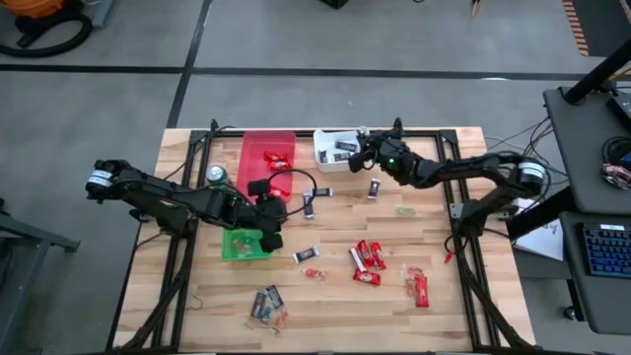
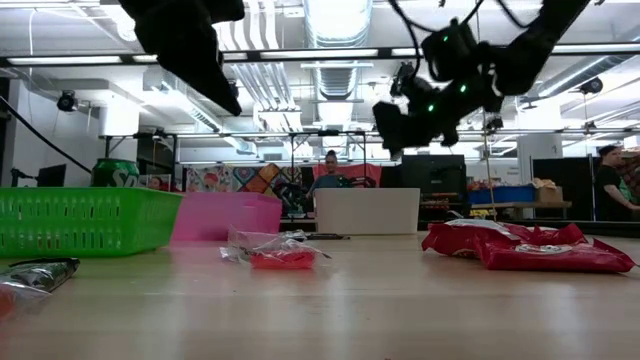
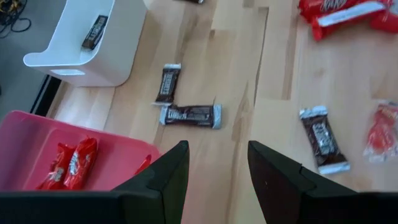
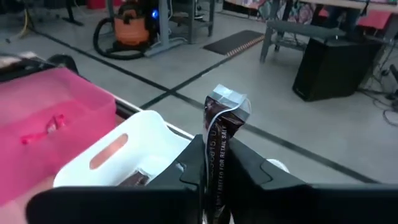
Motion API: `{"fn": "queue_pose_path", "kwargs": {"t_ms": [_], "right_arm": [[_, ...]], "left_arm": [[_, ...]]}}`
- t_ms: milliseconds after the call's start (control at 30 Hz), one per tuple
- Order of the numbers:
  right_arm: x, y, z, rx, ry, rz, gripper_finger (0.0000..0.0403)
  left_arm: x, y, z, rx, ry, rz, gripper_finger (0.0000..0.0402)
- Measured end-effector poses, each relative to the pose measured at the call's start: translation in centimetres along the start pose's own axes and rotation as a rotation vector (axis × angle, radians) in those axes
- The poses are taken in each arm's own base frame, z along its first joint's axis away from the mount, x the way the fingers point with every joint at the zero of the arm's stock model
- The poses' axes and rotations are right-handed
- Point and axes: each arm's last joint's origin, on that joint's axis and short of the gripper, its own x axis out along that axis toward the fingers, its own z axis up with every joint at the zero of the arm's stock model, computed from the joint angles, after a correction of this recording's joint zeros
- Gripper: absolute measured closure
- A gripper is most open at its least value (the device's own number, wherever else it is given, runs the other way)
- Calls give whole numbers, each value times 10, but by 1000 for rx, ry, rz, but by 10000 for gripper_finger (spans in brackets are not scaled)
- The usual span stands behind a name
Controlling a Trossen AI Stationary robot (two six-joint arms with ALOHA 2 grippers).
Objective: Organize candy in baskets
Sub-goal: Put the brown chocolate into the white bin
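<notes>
My right gripper (image 1: 358, 153) is shut on a dark mini bar (image 4: 221, 121) and hangs above the right end of the white basket (image 1: 333, 150), which holds dark bars. My left gripper (image 3: 217, 171) stands open and holds nothing, in the air between the red basket (image 1: 266, 158) and the green basket (image 1: 245, 245). Past its fingers, dark bars (image 3: 189, 116) lie flat on the wood. The red basket holds red-wrapped candy (image 3: 69, 163). Red bars (image 1: 367, 258) and mixed pieces (image 1: 268, 304) lie toward the near edge. My right gripper pinches the dark mini bar between its two fingers, across the bar's lower part (image 4: 216, 152). The crimped upper end (image 4: 227, 99) sticks out past the fingertips. The fingers run nearly level, pointing toward the table's far left. The bar is lifted clear above the white basket.
A green soda can (image 1: 216, 175) stands beside the red basket's left wall. More dark bars (image 1: 375, 187) lie near the white basket. A cable loop (image 1: 294, 182) sits by my left gripper. People and benches show beyond the far edge.
</notes>
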Motion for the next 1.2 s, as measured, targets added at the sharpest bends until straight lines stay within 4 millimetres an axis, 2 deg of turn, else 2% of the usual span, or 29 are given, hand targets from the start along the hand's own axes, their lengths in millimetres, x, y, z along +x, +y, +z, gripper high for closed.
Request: {"fn": "queue_pose_path", "kwargs": {"t_ms": [200, 467, 633, 833, 1033, 1200], "right_arm": [[22, 6, -22, 3, 60, -14, 308], [25, 8, -20, 19, 76, 8, 226], [14, 8, -7, 25, 76, 92, 203], [-5, 11, 7, 26, 106, 206, 198], [-29, 18, 17, -11, 128, 275, 197], [-47, 27, 22, -33, 133, 331, 197]], "left_arm": [[0, -1, 2, -41, -16, -5, 254], [0, -1, 4, -76, -38, -12, 254], [0, -2, 7, -127, -64, -29, 254], [-2, -7, 11, -165, -98, -102, 254], [0, -26, 14, -104, -143, -178, 254], [16, -44, 11, -53, -123, -193, 254]]}}
